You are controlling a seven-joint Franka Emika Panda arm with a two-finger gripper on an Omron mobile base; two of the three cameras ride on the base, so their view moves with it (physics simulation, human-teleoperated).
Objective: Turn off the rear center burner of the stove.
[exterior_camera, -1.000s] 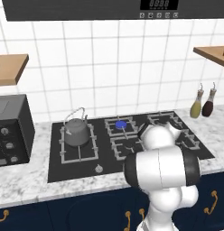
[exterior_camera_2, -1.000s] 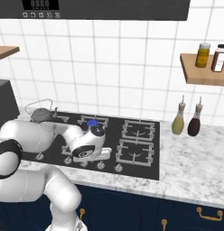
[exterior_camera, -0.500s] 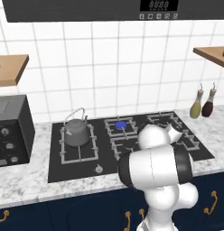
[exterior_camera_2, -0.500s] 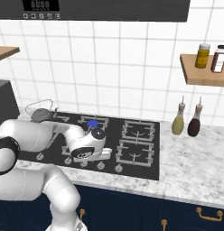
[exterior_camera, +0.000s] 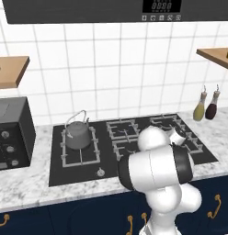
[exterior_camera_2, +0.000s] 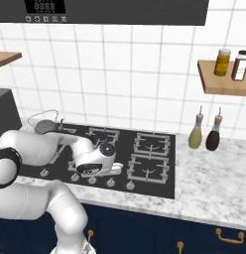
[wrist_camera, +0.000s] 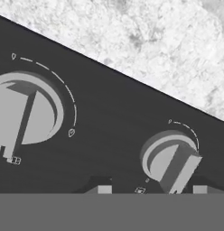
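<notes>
I'm low over the stove [exterior_camera_2: 120, 149], my gripper [wrist_camera: 150, 190] spread around a small knob [wrist_camera: 170, 160], not clamped. A bigger knob [wrist_camera: 23, 110] sits at nine o'clock. The rear center burner [exterior_camera: 122, 127] shows no flame; nearly done, I judge.

White tiled wall [exterior_camera: 111, 69], grey marble counter [exterior_camera_2: 214, 183], navy cabinets [exterior_camera_2: 145, 230].

The white arm hides all but the leftmost of the stove's [exterior_camera: 83, 166] front knobs in the left base view, and the hand [wrist_camera: 150, 188] is barely visible at the hand view's bottom.
</notes>
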